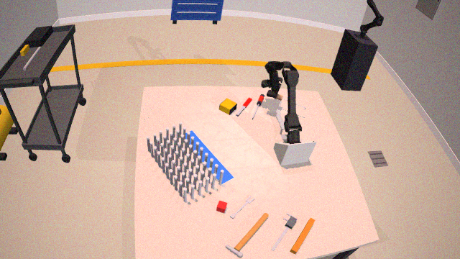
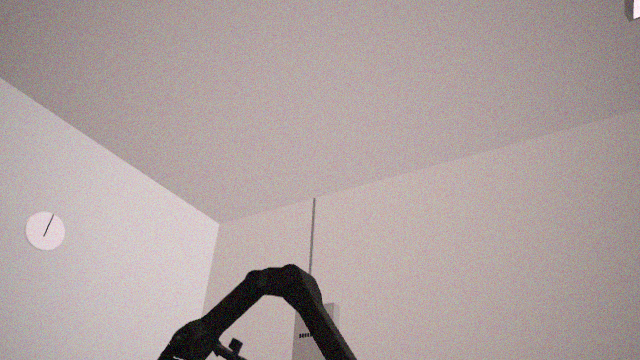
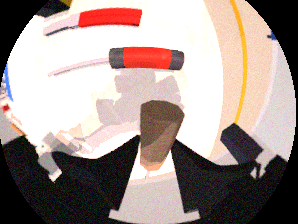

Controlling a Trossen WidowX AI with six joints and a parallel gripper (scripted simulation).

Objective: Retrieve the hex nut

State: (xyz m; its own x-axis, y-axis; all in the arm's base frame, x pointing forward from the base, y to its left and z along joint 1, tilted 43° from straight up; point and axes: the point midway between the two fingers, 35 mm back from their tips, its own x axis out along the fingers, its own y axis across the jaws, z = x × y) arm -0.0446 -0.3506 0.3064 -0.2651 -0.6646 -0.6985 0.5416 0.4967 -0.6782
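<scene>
The arm (image 1: 292, 97) (image 2: 300, 290) bends over the far right of the table (image 1: 259, 144), its pincer (image 1: 276, 96) (image 3: 154, 139) gripping 1 brown handle (image 1: 279, 97) (image 3: 161, 127). Left: many spacers (image 1: 185, 162), 1 blue strip (image 1: 212, 158). Far: 2 red-handled tools (image 1: 244, 106) (image 3: 110, 18), 1 yellow block (image 1: 228, 106). Near: 1 hammer (image 1: 252, 231), 1 red cube (image 1: 221, 206). I cannot tell where the nut is.
</scene>
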